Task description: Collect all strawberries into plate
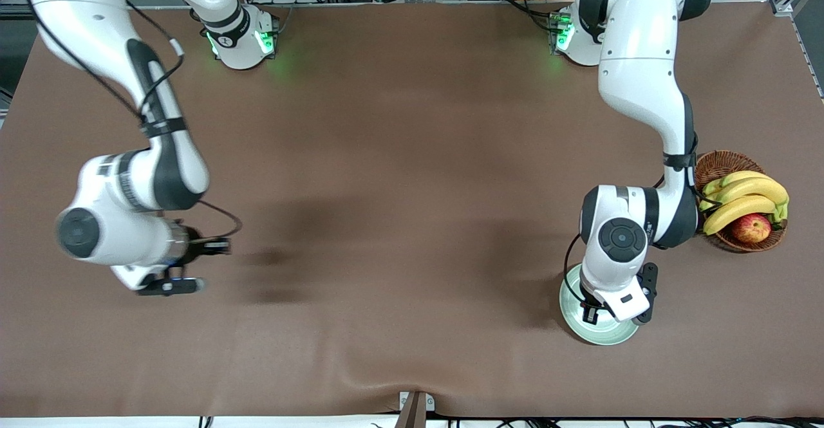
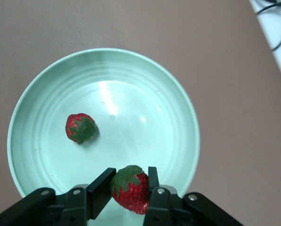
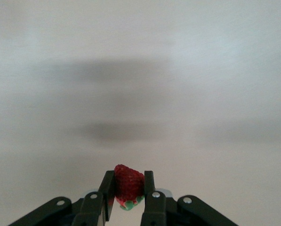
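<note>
Jaws on the left gripper (image 2: 129,192) are pinching nearly closed on a small red strawberry with a dark green leafy cap (image 2: 130,188), cap tilted away from the wrist, berry body sitting between the pads. Gripper is hanging over the round, shallow, pale mint-green glossy plate (image 2: 178,94), just inside the rim, so an opening here should be dropping the berry onto the plate floor rather than the rim. My read: release is the step in hand.

A second small red strawberry, green cap facing up (image 2: 80,128), is already lying in the plate, near its middle and apart from the held one, so no stacking or knock risk on drop.

Jaws on the right gripper (image 3: 126,194) are clamping a third red strawberry (image 3: 128,183), its green cap pointing down toward the gripper's body. In the front view the right gripper (image 1: 196,264) is hanging over bare brown table cloth (image 1: 399,158) at the right arm's end, well apart from the plate (image 1: 569,299), which is sitting at the left arm's end. That berry is needing a full carry across.

Brown wicker basket (image 1: 721,161) with yellow bananas (image 1: 747,197) and a red-yellow apple (image 1: 750,228) is sitting beside the left arm, farther from the front camera than the plate; not part of the job.

Judging progress: one in, one about to go in, one in transit.
</note>
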`<state>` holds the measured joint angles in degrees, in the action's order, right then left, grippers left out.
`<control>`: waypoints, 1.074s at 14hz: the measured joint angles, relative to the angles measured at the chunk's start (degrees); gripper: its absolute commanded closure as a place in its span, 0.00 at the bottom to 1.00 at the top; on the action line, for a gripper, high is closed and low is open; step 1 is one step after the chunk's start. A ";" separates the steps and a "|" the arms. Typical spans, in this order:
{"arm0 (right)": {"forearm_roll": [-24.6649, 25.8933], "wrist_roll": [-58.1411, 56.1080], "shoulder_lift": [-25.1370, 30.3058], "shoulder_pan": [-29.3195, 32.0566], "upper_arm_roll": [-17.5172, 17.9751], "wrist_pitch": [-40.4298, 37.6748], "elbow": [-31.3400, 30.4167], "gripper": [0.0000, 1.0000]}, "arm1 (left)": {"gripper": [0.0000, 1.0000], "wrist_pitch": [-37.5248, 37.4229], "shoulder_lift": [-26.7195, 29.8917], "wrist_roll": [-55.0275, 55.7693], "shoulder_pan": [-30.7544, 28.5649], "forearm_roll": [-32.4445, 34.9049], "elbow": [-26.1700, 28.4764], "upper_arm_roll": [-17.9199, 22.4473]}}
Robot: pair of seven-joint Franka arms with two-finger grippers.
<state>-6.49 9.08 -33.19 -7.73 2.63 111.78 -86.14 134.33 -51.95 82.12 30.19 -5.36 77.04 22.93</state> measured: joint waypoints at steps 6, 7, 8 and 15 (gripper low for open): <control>-9.85 18.63 -1.18 -9.31 4.06 1.24 -0.15 1.00 | 0.00 0.04 -1.99 -0.04 1.01 0.02 -0.19 -0.28; -10.47 19.39 -1.86 -10.99 4.13 2.20 -0.25 1.00 | 0.00 0.06 -1.82 -0.05 1.22 0.02 -0.43 -0.26; -10.62 19.85 -2.84 -12.69 4.17 3.33 -0.38 1.00 | 0.00 0.07 -1.47 -0.08 1.56 0.03 -0.68 -0.27; -10.75 20.61 -8.65 -19.81 4.20 12.26 -0.52 0.99 | 0.00 -1.88 0.58 0.14 10.50 0.03 -0.73 -0.25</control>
<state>-17.24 29.69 -41.84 -27.55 6.83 124.04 -86.66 132.45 -51.37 82.25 40.69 -5.33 76.31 22.68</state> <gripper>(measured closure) 0.709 0.000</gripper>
